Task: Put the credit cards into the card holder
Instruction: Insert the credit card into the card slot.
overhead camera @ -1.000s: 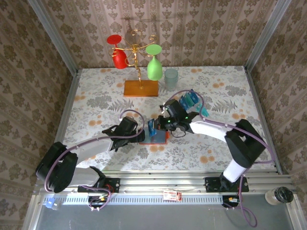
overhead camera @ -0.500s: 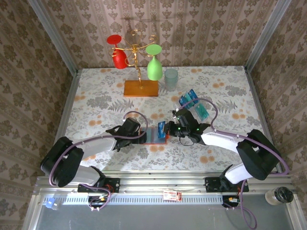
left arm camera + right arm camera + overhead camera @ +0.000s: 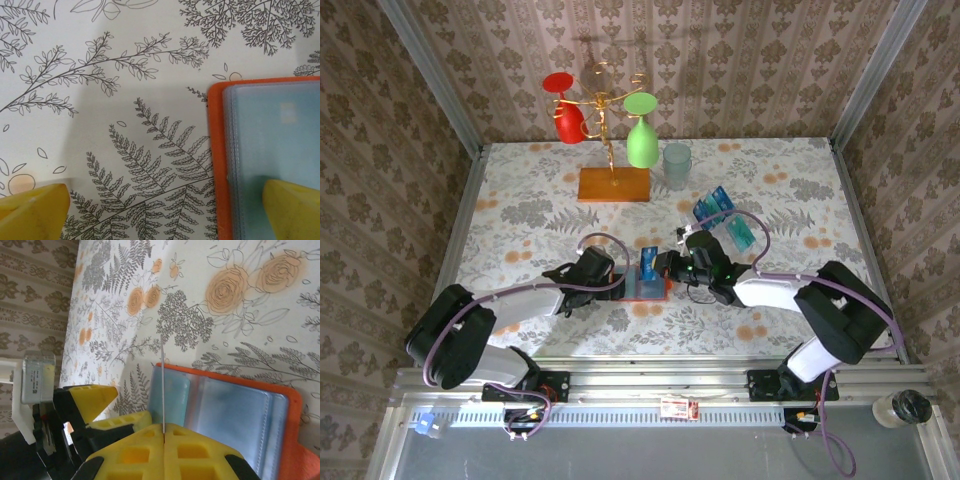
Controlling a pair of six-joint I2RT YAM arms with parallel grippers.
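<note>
No legible txt: credit cards [image 3: 715, 207], card holder [image 3: 218, 150].

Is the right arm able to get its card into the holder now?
Probably yes. The right gripper holds a card edge-on just over the open holder, nothing between them. One left finger sits over the holder's other edge.

You've got the card holder [image 3: 644, 291] lying open on the bench [image 3: 520, 200], near centre, between both grippers. The left gripper [image 3: 616, 284] straddles its left edge, one finger on the pocket, one on the bench. The right gripper [image 3: 663, 266] pinches a credit card [image 3: 649, 260] on edge over the holder. Loose cards [image 3: 725, 218] lie behind-right. The stand [image 3: 613, 184] sits at the back with the cup [image 3: 677, 165] just right of it.
</note>
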